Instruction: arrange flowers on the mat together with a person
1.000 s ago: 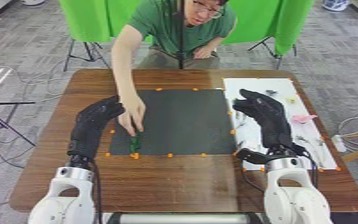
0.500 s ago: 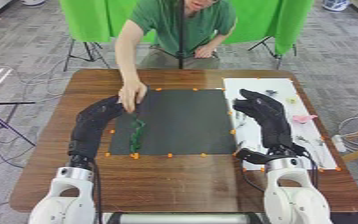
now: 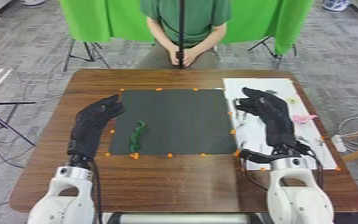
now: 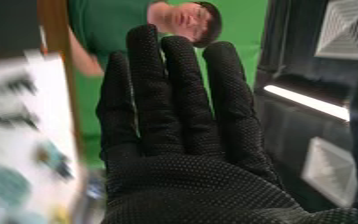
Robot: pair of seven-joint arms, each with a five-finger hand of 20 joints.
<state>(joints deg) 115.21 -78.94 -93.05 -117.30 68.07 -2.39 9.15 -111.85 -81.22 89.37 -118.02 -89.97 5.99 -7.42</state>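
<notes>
Fingers up straight with slim gaps between them on the right hand, poised over the white sheet! Across on the left hand, they look relaxed, as far as the head view tells, and nothing's in their grasp. And there's the green stem, lying on the dark mat near its left edge; the pink flower sits on the sheet, right of the right hand.

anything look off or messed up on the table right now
Nothing stands out as spilled or damaged. The green stem lies near the left edge of the dark mat, off-centre and a bit wavy, but that could well be intended. The pink flower is over by the right edge of the white sheet.
</notes>
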